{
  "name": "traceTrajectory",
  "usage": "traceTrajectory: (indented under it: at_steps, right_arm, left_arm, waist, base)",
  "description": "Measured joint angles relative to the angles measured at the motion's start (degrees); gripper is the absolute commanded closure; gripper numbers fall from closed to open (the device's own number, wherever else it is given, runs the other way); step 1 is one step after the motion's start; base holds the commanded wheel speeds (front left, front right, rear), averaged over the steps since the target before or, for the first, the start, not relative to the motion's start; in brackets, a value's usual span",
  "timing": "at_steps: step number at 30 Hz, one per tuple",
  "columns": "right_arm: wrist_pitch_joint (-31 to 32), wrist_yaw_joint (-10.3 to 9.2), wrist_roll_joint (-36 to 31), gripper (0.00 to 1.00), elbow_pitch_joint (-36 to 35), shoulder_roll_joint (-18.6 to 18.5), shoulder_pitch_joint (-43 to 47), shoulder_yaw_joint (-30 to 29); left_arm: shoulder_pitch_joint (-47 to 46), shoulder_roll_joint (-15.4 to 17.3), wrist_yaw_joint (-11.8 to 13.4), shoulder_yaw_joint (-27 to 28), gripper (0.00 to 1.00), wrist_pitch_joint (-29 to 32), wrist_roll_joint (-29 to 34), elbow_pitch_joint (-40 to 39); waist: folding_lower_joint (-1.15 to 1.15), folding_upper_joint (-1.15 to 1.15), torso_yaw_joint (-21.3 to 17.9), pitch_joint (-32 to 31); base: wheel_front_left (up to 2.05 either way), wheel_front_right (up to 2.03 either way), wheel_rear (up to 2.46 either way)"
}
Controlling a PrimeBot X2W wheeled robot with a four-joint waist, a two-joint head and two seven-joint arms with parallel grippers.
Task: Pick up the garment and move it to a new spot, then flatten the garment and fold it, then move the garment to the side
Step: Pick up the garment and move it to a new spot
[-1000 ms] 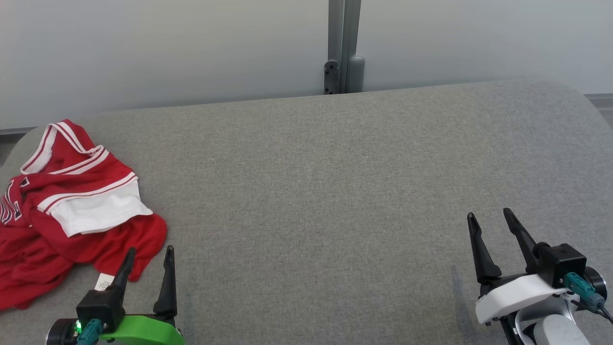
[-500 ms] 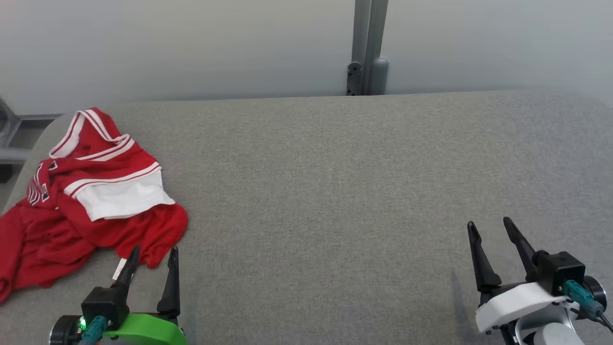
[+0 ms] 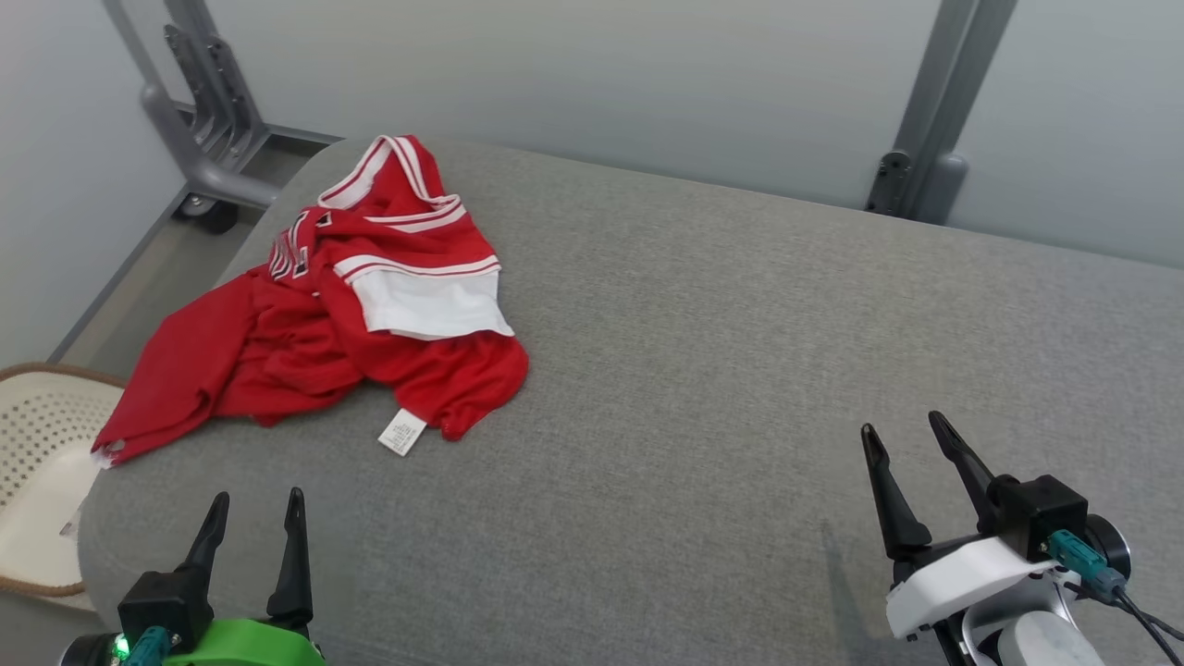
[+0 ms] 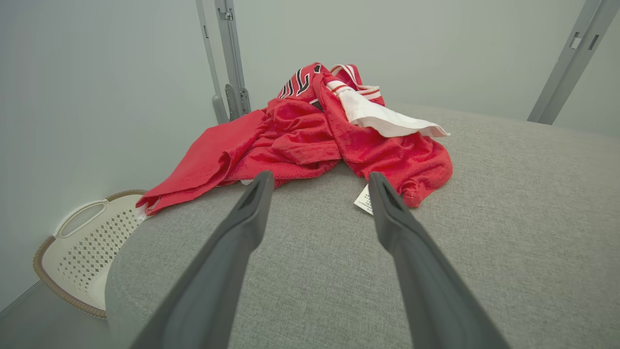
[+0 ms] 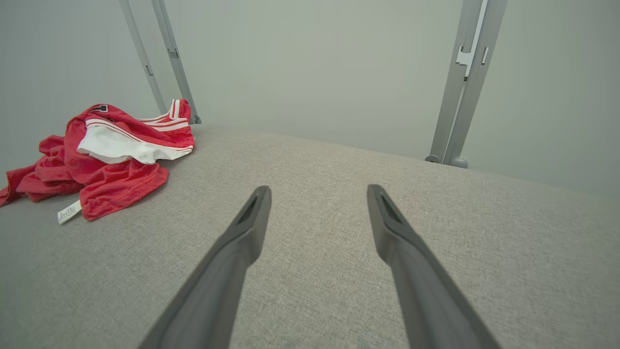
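The garment [image 3: 351, 324], a red jersey with red-and-white striped trim, lies crumpled at the far left corner of the grey padded surface [image 3: 703, 388]. A white panel [image 3: 430, 305] is turned up on top of the heap. A small white care label [image 3: 402, 432] lies flat on the padding at the heap's near edge. One red flap [image 3: 185, 379] trails to the rounded left edge of the surface, above a pale perforated basket [image 3: 37, 462] on the floor. Nothing holds or touches the cloth.

Handling, as I judge it: the fabric looks thin and loosely knit, so it should be light, limp and perhaps a little slick. It will sag from any single hold and keep none of its present shape. The striped trim at the far end of the heap, or a thick red fold beside the white panel, offers the most cloth to pinch. The label alone is too slight a hold, and the trailing flap could slide off the edge if dragged outward.

My left gripper [image 3: 258, 498] hovers near the front left edge of the surface, its two fingers spread apart and empty. They point at the near side of the heap but stand apart from it; in the left wrist view the label sits just beyond one fingertip. My right gripper [image 3: 902, 424] stands well apart to the right over bare padding, likewise spread and empty. Grey metal posts [image 3: 925, 120] and a plain wall [image 3: 555, 74] stand behind. The pick-up is not yet begun.
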Motion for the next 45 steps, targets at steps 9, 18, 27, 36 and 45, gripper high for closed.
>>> traceTrajectory:
  at_steps: [9,18,27,36,45]
  right_arm:
    - [0.0,0.0,0.1,0.0,-0.1,-2.8,-3.4,2.6]
    - [0.0,0.0,0.1,0.0,-2.7,-8.9,-11.0,4.2]
    - [0.0,0.0,0.8,0.0,-5.2,-11.0,-17.6,6.6]
    - [0.0,0.0,1.0,0.0,-5.6,-9.6,-18.1,5.7]
    - [-0.1,0.0,1.0,0.0,-4.3,-7.2,-16.9,5.5]
  left_arm:
    - [-3.9,-0.2,0.0,-2.2,0.0,0.0,-3.1,0.5]
    - [-23.2,3.8,0.0,-9.3,0.0,9.9,-16.4,5.7]
    - [-39.5,9.8,0.1,-8.7,0.0,18.7,-22.3,17.3]
    - [-44.8,11.6,0.1,-9.1,0.04,24.9,-25.8,27.8]
    - [-45.1,13.5,0.1,-13.4,1.0,20.8,-25.3,26.2]
  waist:
    - [0.0,0.0,4.7,2.5]
    - [0.0,0.0,4.3,10.1]
    - [0.01,0.0,0.9,22.1]
    - [0.02,0.0,-5.4,29.6]
    - [0.01,0.0,-8.9,29.0]
  base:
    - [0.0,0.0,0.0]
    - [0.0,0.0,0.0]
    - [0.0,0.0,0.0]
    - [0.0,0.0,0.0]
    - [0.0,0.0,0.0]
